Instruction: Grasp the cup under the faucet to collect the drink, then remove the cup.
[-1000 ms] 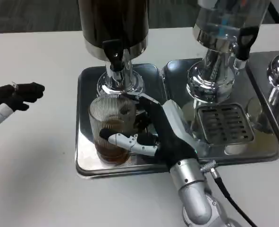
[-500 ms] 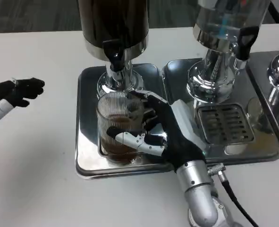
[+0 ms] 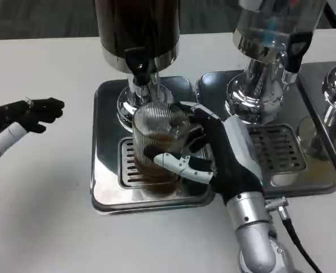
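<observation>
Right hand (image 3: 222, 156) is wrapped around the ribbed glass cup (image 3: 159, 145) of brown drink under the faucet (image 3: 138, 65); left hand (image 3: 28, 114) hangs apart, fingers loosely spread, empty.

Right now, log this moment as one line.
right hand: grips ribbed glass cup | cup: under faucet, holds brown drink | left hand: idle

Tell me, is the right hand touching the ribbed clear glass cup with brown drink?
Touching. In the head view the right hand wraps the ribbed clear glass cup, its fingers lying across the front wall.
</observation>
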`<state>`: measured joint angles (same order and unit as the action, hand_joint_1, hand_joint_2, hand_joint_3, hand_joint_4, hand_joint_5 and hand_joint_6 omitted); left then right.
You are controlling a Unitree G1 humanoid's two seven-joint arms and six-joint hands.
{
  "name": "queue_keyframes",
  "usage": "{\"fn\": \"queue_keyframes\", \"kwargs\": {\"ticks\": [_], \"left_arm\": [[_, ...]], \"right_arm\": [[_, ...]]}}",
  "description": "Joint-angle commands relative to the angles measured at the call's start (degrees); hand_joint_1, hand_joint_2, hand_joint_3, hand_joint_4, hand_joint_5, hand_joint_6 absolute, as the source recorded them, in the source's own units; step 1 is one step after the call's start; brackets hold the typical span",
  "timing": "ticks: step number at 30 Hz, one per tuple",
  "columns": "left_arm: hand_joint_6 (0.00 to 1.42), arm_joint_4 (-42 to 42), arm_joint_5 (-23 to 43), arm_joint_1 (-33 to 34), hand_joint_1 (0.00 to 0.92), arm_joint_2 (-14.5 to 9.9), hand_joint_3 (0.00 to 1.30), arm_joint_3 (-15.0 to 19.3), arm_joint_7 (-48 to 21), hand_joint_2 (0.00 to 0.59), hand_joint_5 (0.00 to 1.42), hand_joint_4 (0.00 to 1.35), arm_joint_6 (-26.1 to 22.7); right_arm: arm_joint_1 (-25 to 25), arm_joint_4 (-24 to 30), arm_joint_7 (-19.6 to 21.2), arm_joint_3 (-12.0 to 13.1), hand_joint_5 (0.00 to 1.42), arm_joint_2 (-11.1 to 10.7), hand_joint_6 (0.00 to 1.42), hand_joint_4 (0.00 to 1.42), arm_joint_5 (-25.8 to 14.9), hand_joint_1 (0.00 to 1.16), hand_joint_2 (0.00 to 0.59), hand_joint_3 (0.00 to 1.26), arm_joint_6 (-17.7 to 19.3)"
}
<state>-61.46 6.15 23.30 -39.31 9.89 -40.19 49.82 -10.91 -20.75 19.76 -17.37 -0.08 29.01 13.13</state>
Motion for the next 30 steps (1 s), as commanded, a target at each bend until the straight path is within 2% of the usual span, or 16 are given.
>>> {"fn": "queue_keyframes", "kwargs": {"ticks": [1, 21, 30], "left_arm": [[0.32, 0.08, -0.61, 1.13, 0.0, 0.75, 0.31, -0.84, -0.95, 0.116, 0.25, 0.27, 0.4], [0.31, 0.09, -1.17, 1.53, 0.0, 2.04, 0.3, -3.16, -1.66, 0.122, 0.23, 0.24, 2.62], [0.31, 1.95, -1.19, 0.11, 0.0, 1.81, 0.28, -4.04, -1.63, 0.122, 0.22, 0.23, 5.65]], "right_arm": [[0.45, 2.52, 0.78, 0.84, 0.73, -0.03, 0.71, 0.66, -0.29, 0.69, 0.241, 0.53, 0.1], [4.88, 9.33, 0.2, 2.8, 0.75, -1.79, 0.73, 0.67, 0.54, 0.7, 0.233, 0.55, -1.78], [6.93, 14.21, -1.16, 2.89, 0.76, -3.75, 0.75, 0.69, 1.65, 0.71, 0.232, 0.55, -3.4]]}}
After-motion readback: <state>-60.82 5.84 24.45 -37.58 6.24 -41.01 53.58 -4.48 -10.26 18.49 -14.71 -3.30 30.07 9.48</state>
